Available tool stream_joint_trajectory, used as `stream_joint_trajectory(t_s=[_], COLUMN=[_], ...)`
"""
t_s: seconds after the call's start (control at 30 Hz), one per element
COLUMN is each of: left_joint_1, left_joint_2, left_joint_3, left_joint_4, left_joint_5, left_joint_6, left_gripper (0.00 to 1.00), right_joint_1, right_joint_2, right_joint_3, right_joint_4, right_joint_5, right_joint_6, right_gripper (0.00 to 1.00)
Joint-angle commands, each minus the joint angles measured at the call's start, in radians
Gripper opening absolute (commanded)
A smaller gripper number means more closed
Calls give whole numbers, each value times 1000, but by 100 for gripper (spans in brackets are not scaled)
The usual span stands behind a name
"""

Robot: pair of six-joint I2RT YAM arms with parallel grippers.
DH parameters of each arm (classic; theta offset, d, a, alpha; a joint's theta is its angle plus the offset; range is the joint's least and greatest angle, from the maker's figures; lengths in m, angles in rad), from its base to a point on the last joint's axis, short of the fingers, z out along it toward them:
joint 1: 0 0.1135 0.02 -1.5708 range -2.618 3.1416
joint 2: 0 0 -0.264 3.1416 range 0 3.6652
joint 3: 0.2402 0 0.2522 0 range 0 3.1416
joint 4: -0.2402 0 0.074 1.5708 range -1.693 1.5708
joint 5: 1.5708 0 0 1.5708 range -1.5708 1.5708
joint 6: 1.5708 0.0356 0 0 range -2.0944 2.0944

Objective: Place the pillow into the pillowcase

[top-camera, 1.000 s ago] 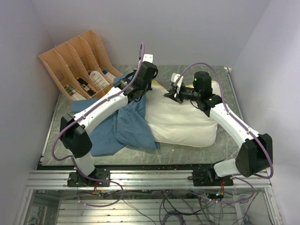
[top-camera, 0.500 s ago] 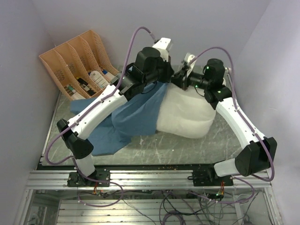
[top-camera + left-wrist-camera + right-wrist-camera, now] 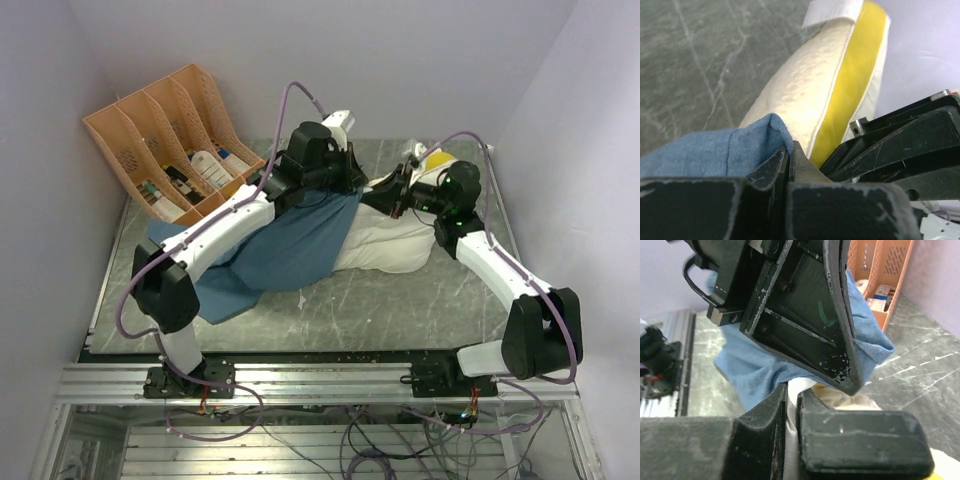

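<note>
Orange slotted rack (image 3: 207, 100) holds what look like bottles (image 3: 205, 163).

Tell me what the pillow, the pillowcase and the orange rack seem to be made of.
The pillow: cream quilted fabric, matte, with a dimpled surface; its yellow band looks smoother. The pillowcase: soft woven cloth, perhaps cotton, matte; it wrinkles and has a folded hem. The rack: probably moulded plastic, with perforated lattice walls.

- The left hand (image 3: 788, 152) and right hand (image 3: 791, 390) sit tip to tip at the back middle; nothing could pass between them.
- The pillow (image 3: 390, 245) and pillowcase (image 3: 290, 250) cover the middle ground under both arms.
- The front strip of the counter (image 3: 400, 310) lies bare.
- An orange file rack (image 3: 165, 140) fills the back-left corner.
</note>
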Motion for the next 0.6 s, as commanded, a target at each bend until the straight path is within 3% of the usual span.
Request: stream_joint_trajectory(t_s=[0.0,0.1,0.2,0.23,0.43,0.57], left_joint_1=[1,2,2,2,10,33], left_joint_2=[43,65,58,56,95,218], left_joint_3=[128,259,296,287,102,39], left_joint_4=[86,98,182,221,364,435], left_joint_5=[83,100,124,135,184,257], left_joint_6=[-51,-85,-150,-175,-305,-392], left_gripper=[7,7,7,7,7,7], right_joint_1=[-59,-134,-133,-114,-92,-54], right_joint_2=[-59,-32,-13,-11,23,106], right_joint_3=[201,433,685,713,480,346], right_joint_4=[287,82,-411,-492,-523,-516], right_joint_5=[-161,-146,-46,5,131,216], right_joint_6=[320,342,54,-5,-81,-131], right_gripper=[0,0,0,0,0,0])
